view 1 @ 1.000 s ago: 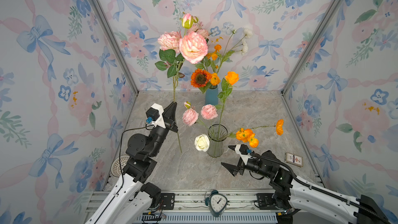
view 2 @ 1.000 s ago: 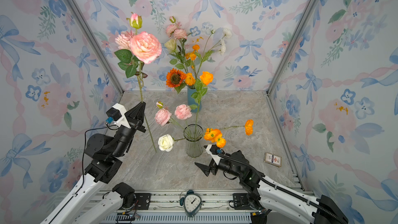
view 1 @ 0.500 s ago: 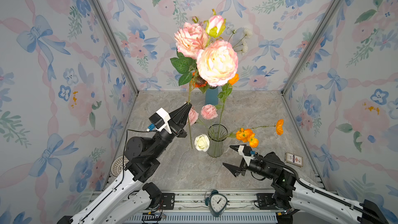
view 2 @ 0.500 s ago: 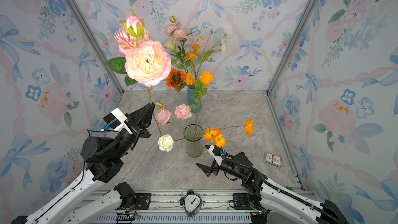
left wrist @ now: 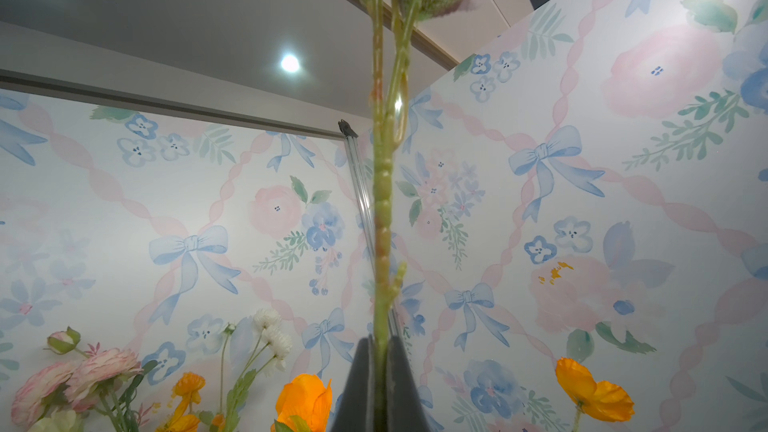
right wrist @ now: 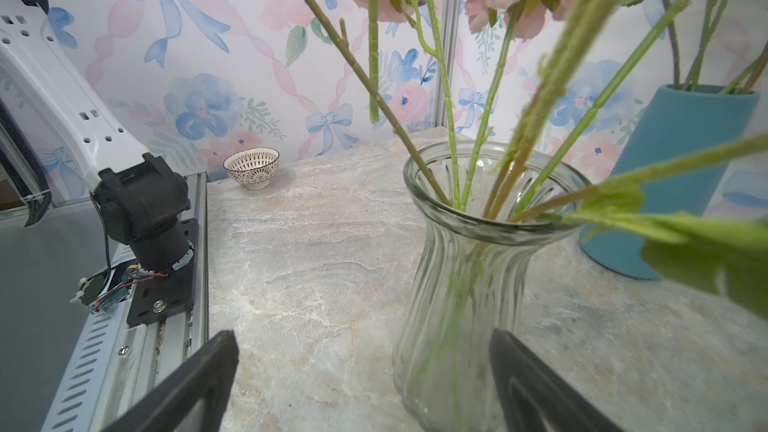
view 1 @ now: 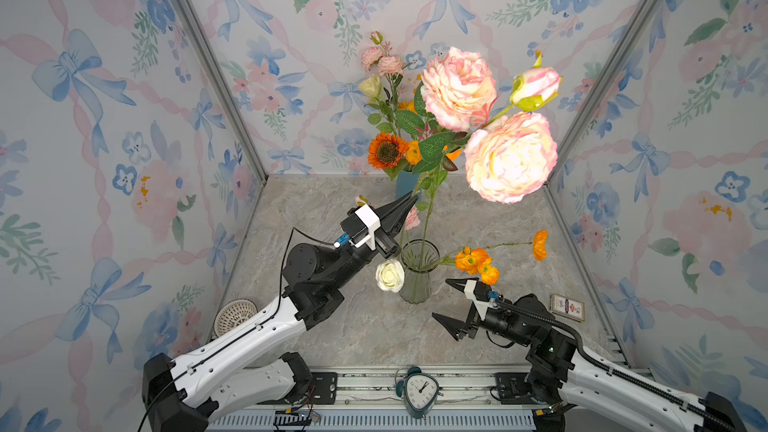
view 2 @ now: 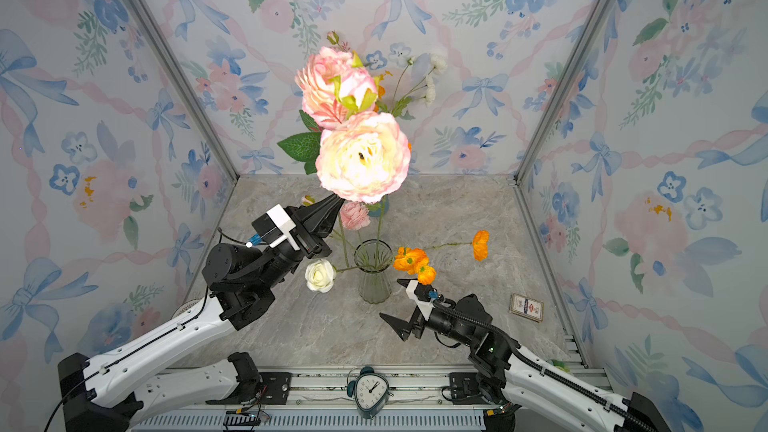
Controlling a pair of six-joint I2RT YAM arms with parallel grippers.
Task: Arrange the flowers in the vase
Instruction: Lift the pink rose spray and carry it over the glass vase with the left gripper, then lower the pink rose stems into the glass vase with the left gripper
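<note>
Left wrist view: peony stem (left wrist: 381, 222) clamped inside left pincer (left wrist: 380, 342).

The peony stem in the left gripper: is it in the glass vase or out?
Out. The left gripper grips the peony stem; its cut end hangs outside the glass vase rim.

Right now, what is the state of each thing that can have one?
left gripper: shut on the peony stem.
right gripper: open, empty.
peony stem: in the air, lower end outside the glass vase.
glass vase: upright, holding stems.
blue vase: upright, holding flowers.
bowl: upright.
</note>
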